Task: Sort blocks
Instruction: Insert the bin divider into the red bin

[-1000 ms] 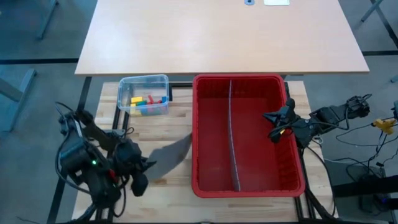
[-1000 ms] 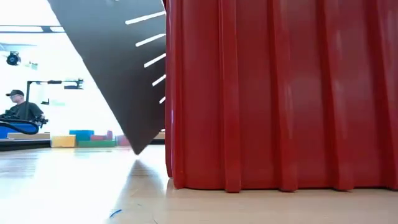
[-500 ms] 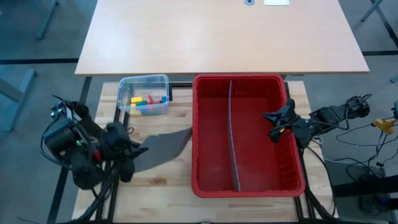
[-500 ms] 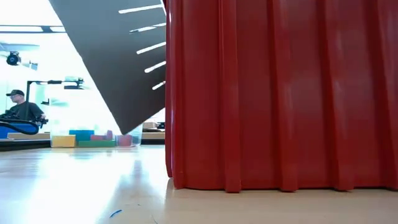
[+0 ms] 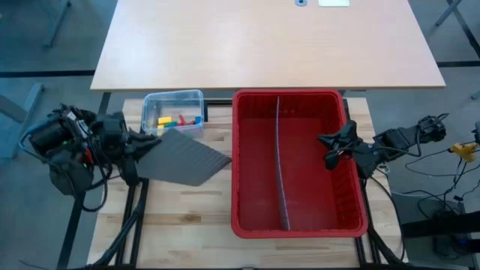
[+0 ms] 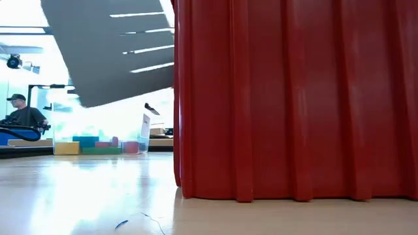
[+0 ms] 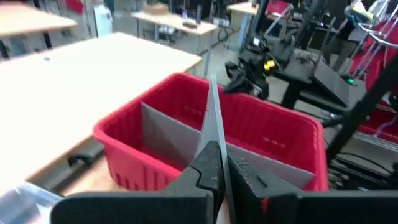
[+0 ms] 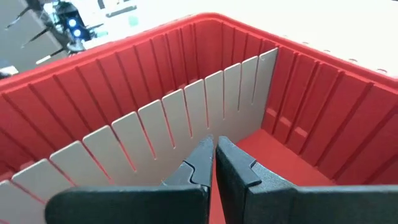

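- Your left gripper [image 5: 135, 144] sits at the table's left edge, just below the tub [image 5: 173, 114], its fingers [image 7: 208, 163] pinched on a grey slotted panel [image 5: 186, 155].
- That panel lies nearly flat in the high view, fanning out from the gripper toward the red bin [image 5: 294, 162]; its far tip comes close to the bin's left wall.
- From table height you see the panel [image 6: 111, 49] raised above the wood, slots showing as pale stripes, right beside the bin's ribbed wall [image 6: 294, 98].
- The blocks [image 5: 178, 122] are all in the clear tub, at the table's back left, just left of the bin: yellow, green, red and blue bunched together.
- A second divider [image 5: 280, 161] already stands upright in the bin, running front to back, left of its middle.
- Your right gripper [image 5: 331, 150] hangs over the bin's right half, near its right wall; its fingers [image 8: 201, 162] are close together with only a thin gap, gripping nothing.
- A person [image 6: 23, 114] sits far off in the room at the left.
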Controlling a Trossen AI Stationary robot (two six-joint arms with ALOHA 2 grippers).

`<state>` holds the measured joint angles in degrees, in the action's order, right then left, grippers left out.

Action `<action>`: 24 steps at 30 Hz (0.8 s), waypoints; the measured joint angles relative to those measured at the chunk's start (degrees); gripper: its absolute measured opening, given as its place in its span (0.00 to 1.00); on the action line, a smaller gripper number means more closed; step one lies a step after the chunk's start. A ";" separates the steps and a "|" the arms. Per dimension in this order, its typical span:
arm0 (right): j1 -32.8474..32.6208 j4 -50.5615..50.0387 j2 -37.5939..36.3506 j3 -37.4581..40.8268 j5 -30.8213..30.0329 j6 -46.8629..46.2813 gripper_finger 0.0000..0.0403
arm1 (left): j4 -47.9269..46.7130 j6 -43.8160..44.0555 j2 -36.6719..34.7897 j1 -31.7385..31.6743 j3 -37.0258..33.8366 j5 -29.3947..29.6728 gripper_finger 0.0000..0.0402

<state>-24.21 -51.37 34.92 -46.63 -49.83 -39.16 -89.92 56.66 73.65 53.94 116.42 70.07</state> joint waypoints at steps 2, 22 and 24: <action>0.00 0.12 0.00 0.00 -1.17 -0.67 0.00 | -0.03 -1.98 -0.82 -0.01 0.00 0.54 0.00; 0.00 6.01 0.04 -0.02 -4.31 0.16 0.00 | -0.06 -6.06 -1.22 -0.21 0.00 -0.47 0.00; 0.00 6.12 0.04 -0.02 -4.30 0.19 0.00 | -0.06 -6.05 -1.11 -0.21 0.00 -0.54 0.00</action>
<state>-24.21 -45.25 34.96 -46.65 -54.13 -38.97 -89.98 50.61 72.53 53.74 116.42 69.53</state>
